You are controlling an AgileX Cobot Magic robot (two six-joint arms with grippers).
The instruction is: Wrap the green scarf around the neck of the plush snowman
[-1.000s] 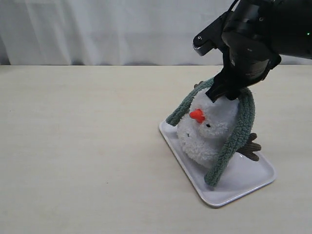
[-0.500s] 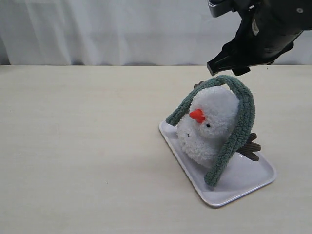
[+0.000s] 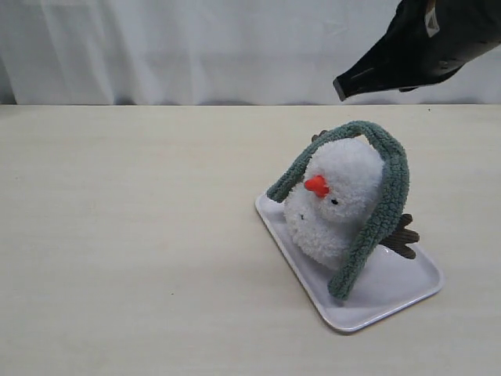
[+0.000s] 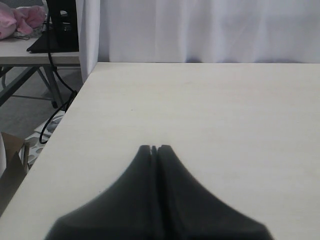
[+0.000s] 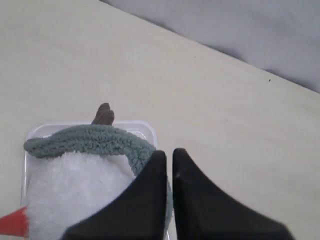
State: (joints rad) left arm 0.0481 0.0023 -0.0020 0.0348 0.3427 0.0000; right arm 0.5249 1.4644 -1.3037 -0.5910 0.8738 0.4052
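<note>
Right tool (image 3: 342, 86) has lifted off green scarf (image 3: 395, 182) (wrist view: jaws together).

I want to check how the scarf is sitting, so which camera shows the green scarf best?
The exterior view: the green scarf shows nearly whole, draped over the snowman, both ends hanging down. The right wrist view shows only its top arc, partly behind the right claw. The left wrist view shows none of it.

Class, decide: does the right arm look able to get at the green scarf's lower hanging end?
Probably yes: the right gripper, shut, hangs above the plush snowman, and nothing stands between it and that end of the green scarf over the tray.
</note>
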